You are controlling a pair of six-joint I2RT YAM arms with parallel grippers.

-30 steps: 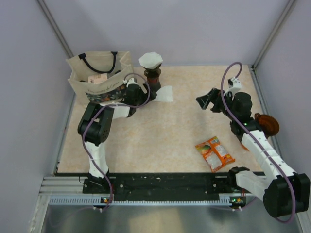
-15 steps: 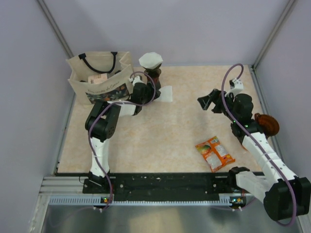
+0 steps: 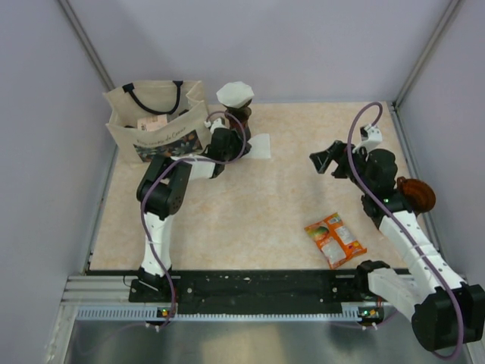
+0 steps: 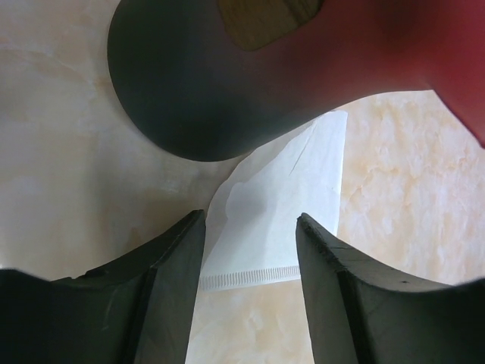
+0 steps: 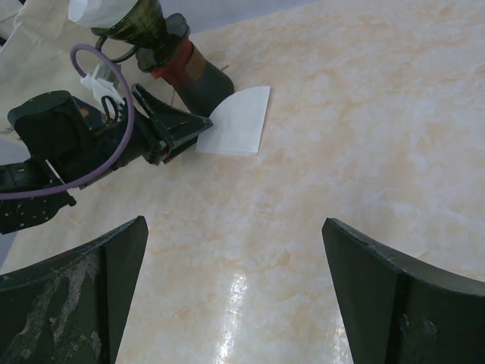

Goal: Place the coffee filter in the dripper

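Coffee filter (image 3: 258, 145) lot, entries largest first.

1. Table (image 3: 288, 197): marbled and smooth. Thin paper lies flush on it, so fingers may skate over the sheet rather than lift it.
2. Dripper (image 5: 140, 19): olive cone at the table's 11 o'clock, perched on a red-brown stand (image 5: 186, 68). White paper cone (image 5: 95, 9) sits on top, possibly a filter already seated; these views do not settle it. The stack is tall, and a nudge from the left gripper could topple it.
3. Left gripper (image 4: 250, 224): jaws spread, straddling the flat filter's edge, with the stand's dark base just ahead. Closing low may crumple the paper.
4. Right gripper (image 5: 235, 221): jaws spread, empty, at 3 o'clock, well apart.
5. Filter: flat and white, on the table just beside the stand at its 5 o'clock.
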